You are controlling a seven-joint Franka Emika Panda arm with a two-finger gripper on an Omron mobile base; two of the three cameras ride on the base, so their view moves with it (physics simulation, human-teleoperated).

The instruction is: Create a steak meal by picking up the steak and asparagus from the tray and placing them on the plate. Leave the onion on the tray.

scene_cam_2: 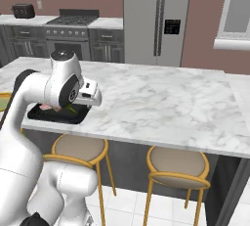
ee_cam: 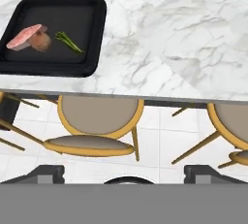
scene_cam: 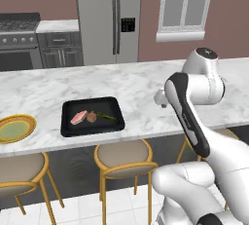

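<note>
A: So nothing was moved yet?
B: No. The steak point(ee_cam: 24, 36), onion point(ee_cam: 40, 41) and asparagus point(ee_cam: 69, 42) all lay in the tray point(ee_cam: 92, 34), ahead-left of the gripper point(ee_cam: 124, 172); its jaws stood wide, holding nothing. The plate point(scene_cam: 24, 120) sat bare, farther left.
A: Room to move?
B: Open marble counter point(ee_cam: 184, 39) ahead; the tray lay near the counter's front edge, stools point(ee_cam: 97, 121) below.

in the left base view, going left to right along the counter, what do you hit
plate → tray holding steak, onion, asparagus → robot arm
</note>
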